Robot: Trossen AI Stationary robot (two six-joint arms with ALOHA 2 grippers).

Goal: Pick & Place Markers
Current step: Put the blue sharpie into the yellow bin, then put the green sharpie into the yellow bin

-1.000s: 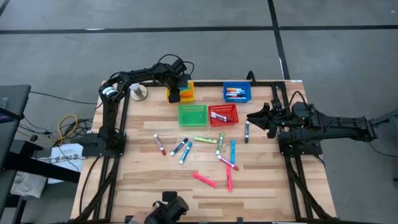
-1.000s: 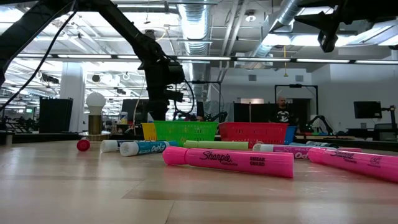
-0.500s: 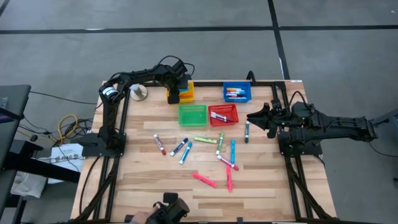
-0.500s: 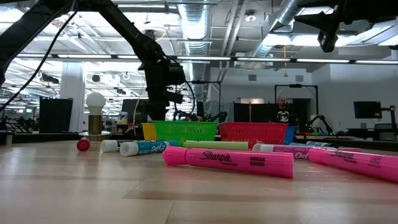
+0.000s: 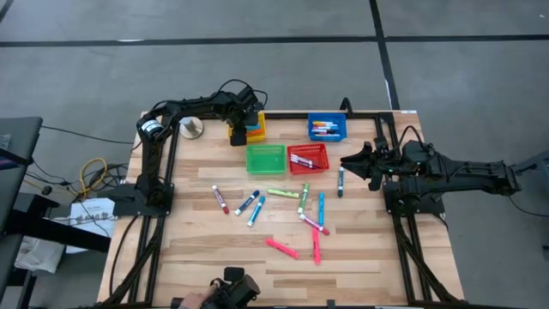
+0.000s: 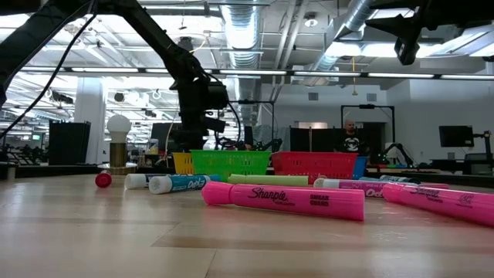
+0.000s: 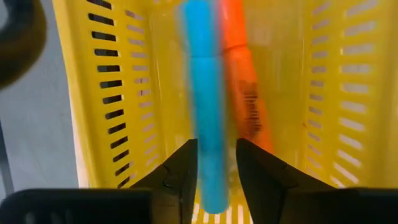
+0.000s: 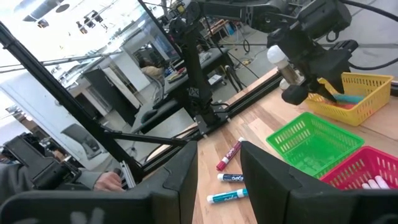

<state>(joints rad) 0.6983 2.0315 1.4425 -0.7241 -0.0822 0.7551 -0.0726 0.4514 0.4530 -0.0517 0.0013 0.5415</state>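
- Left wrist view: the left hand (image 7: 216, 171) hangs over the yellow basket (image 7: 112, 93) at the far edge of the worktop (image 5: 197, 249). A blue marker (image 7: 205, 99) sits between its two fingers, blurred, beside an orange marker (image 7: 239, 81) lying in the basket.
- The fingers stand a little apart around the blue marker. They have let go of it.
- High view: the right hand (image 5: 347, 160) waits at the right side of the worktop, off the surface, close to a dark marker (image 5: 340, 180). Its fingers are parted, with nothing between them.
- Loose markers (image 5: 283, 206) lie scattered across the middle and near part of the worktop. Among them are two pink ones (image 5: 281, 248) nearest the front edge.
- The green basket (image 5: 265, 159) looks empty. The red basket (image 5: 310, 158) and blue basket (image 5: 327, 128) each hold a few markers.
- The step in hand appears to be dropping the blue marker into the yellow basket.
- To do it well, the left hand should spread fully while centred between the basket walls, so the marker falls flat beside the orange one.
- It should then rise straight up, clear of the mesh rim, before swinging away. A fingertip catching the rim could tip the light basket.
- The marker should be seen lying in the basket before another is fetched.
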